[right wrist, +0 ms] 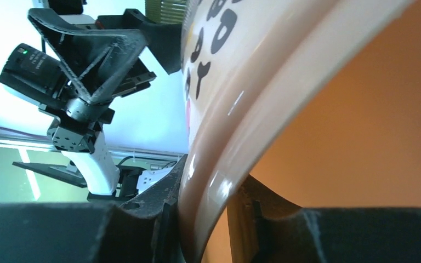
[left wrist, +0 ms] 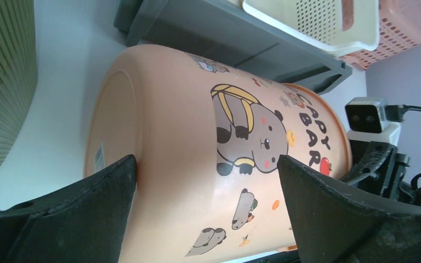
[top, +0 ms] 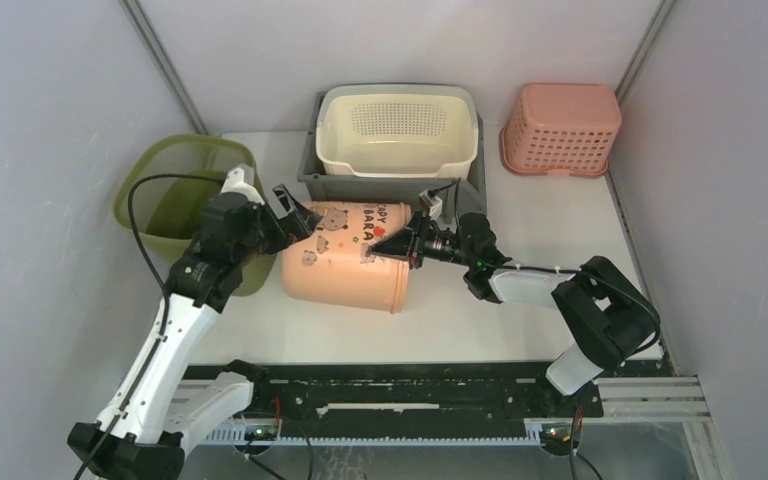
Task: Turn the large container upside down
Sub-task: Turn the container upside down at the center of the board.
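Note:
The large container (top: 345,265) is a peach bucket with cartoon animals, lying on its side at the table's middle, base to the left and mouth to the right. My left gripper (top: 295,222) stands wide open at the base end. In the left wrist view its fingers (left wrist: 115,186) hover over the curved wall (left wrist: 186,164) near the bottom edge without enclosing it. My right gripper (top: 400,245) is at the mouth. Its jaws straddle the rim (right wrist: 263,71), one outside and one inside, with a small gap showing beside the inner finger (right wrist: 246,203).
A grey tub (top: 310,180) holding a cream perforated basket (top: 397,130) stands just behind the container. A green bin (top: 175,195) is at the left, close to the left arm. A pink basket (top: 560,128) sits upside down at the back right.

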Robot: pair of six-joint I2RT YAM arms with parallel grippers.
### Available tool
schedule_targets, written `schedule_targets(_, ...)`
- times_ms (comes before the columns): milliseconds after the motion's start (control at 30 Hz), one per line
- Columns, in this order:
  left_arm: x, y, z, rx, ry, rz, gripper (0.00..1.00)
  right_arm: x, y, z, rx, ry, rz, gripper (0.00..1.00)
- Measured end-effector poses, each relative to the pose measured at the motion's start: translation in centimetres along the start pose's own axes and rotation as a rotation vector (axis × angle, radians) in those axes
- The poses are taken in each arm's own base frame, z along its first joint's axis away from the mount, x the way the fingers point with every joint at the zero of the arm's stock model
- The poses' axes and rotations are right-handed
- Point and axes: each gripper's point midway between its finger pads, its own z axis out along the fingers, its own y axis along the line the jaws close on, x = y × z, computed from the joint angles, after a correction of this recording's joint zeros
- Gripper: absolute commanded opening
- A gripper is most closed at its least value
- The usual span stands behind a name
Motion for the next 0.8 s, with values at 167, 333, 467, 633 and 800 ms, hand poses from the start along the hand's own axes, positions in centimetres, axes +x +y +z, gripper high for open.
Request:
schedule_targets(167, -0.9, -0.8, -0.4, 0.023, -0.018, 0.000, 0.99, 0.3, -0.4, 0.0, 0.030, 0.012, -0.001, 0.46)
schedule_targets(333, -2.3, -2.4, -1.1, 0.076, -0.049, -0.001, 0.99, 0.8, -2.1, 0.2, 0.084, 0.026, 0.018, 0.54)
schedule_targets(467, -2.4, -6.0, -2.4, 0.227, -0.017, -0.024, 0.98, 0.5, -3.4, 1.0, 0.120, 0.012, 0.013, 0.60)
schedule_targets(633, -1.4, -8.0, -3.2, 0.321, 0.047, -0.042, 0.98, 0.7, -3.9, 1.3, 0.137, 0.021, -0.002, 0.56)
schedule_targets(800, -1.0, -8.2, -3.1, 0.329, 0.070, -0.046, 0.99, 0.2, -3.5, 1.6, 0.097, 0.006, -0.036, 0.42)
